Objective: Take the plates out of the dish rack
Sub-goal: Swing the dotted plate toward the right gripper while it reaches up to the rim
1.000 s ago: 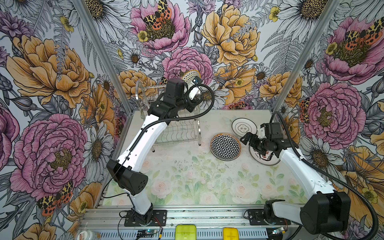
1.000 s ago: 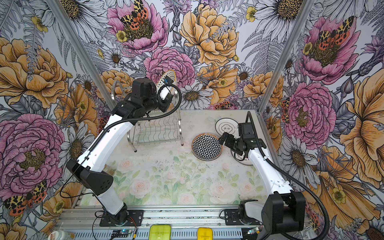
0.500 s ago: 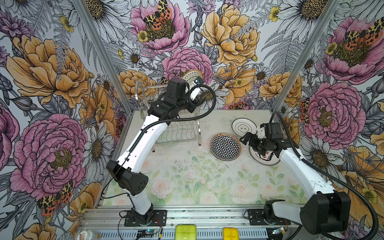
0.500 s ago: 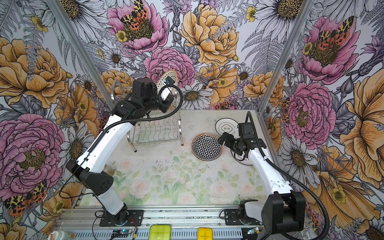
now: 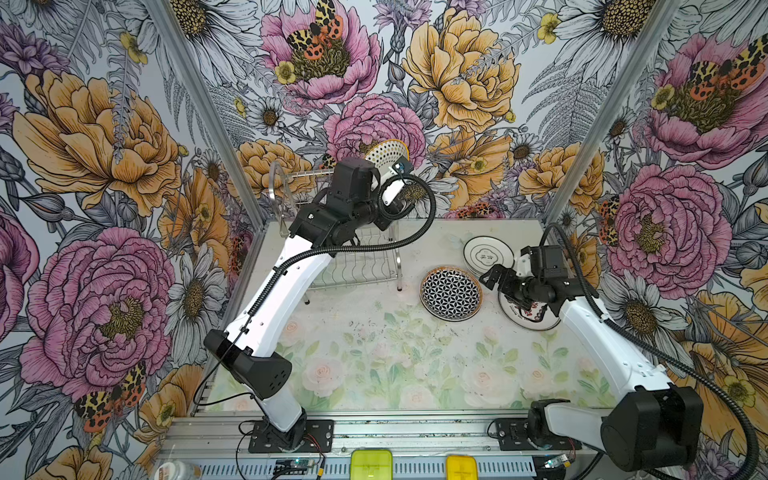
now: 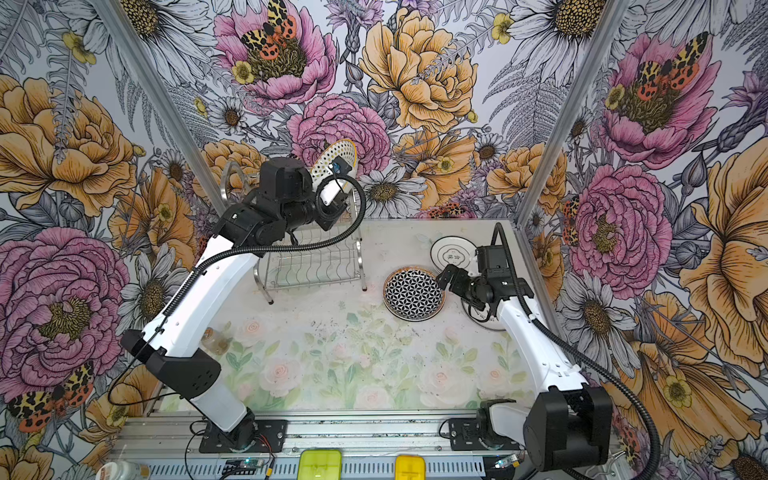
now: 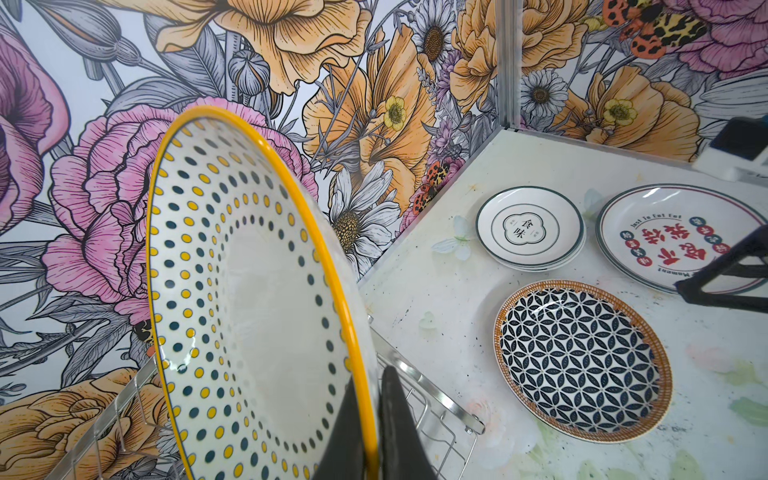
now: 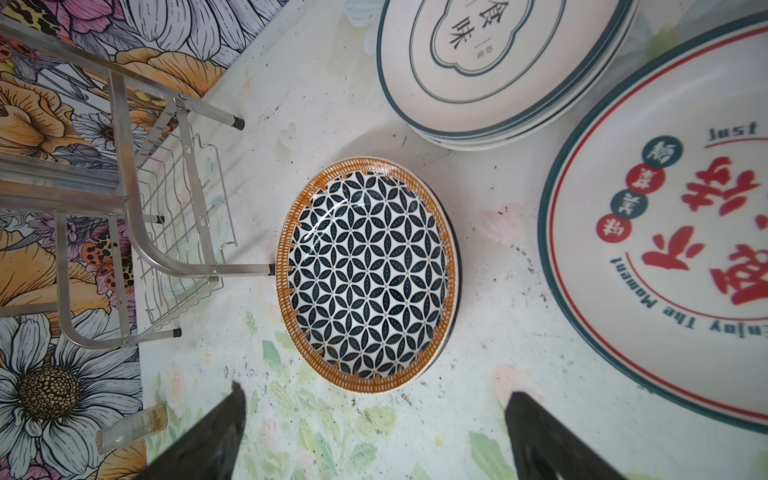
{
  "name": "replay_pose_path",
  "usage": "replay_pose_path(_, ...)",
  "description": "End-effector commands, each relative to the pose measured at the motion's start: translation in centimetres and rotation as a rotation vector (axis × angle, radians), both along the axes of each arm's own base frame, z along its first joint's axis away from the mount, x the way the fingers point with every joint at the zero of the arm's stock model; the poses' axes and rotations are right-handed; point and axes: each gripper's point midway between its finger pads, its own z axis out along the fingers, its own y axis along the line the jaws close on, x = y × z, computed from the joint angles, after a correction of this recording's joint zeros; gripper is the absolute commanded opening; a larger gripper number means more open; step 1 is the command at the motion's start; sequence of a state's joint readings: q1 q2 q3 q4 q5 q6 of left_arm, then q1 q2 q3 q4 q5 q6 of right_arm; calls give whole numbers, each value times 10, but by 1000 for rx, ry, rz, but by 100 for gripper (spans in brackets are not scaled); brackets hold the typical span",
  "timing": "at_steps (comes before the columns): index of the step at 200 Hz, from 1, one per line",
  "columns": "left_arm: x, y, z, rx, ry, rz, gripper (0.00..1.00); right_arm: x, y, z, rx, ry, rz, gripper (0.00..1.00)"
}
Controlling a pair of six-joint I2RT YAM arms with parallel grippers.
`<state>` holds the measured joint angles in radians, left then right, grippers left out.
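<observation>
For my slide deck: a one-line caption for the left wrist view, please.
Left gripper holds the dotted plate by its rim over the rack; other plates lie on the table.

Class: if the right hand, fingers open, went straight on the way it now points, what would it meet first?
Probably the brown-rimmed petal-patterned plate on the table, directly ahead of the right hand; depth is unclear, so bare table just before it is possible.

A small clear bottle (image 8: 133, 428) lies on the floral tabletop (image 5: 374, 374) beside the flowered wall (image 5: 104, 208).
</observation>
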<state>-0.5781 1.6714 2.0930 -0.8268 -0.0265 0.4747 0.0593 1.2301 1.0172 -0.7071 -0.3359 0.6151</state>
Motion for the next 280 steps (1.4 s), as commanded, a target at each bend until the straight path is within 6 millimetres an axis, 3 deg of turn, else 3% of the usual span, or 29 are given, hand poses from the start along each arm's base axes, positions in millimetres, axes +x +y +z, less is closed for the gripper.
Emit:
replay_pose_path(1, -15, 14, 76, -77, -220, 21, 0, 1, 0, 13, 4, -41, 5, 99)
replay_pose_path(56, -32, 5, 86, -59, -256, 7, 0, 2, 0, 16, 3, -49, 6, 99)
replay_pose_path(89, -44, -3, 87, -39, -265, -5, 0, 8, 1, 28, 16, -71, 3, 99)
replay_pose_path(155, -64, -16, 93, 6, -294, -7, 0, 30, 13, 83, 96, -171, 29, 99)
replay_pose_path(199, -74, -22, 94, 10, -300, -15, 0, 33, 20, 99, 130, -200, 54, 99)
replay_pose_path(238, -90, -34, 96, 23, -316, -38, 0, 35, 15, 120, 155, -236, 29, 99)
replay_pose_path(280, -106, -53, 92, 36, -317, -69, 0, 38, 5, 165, 208, -320, -3, 99)
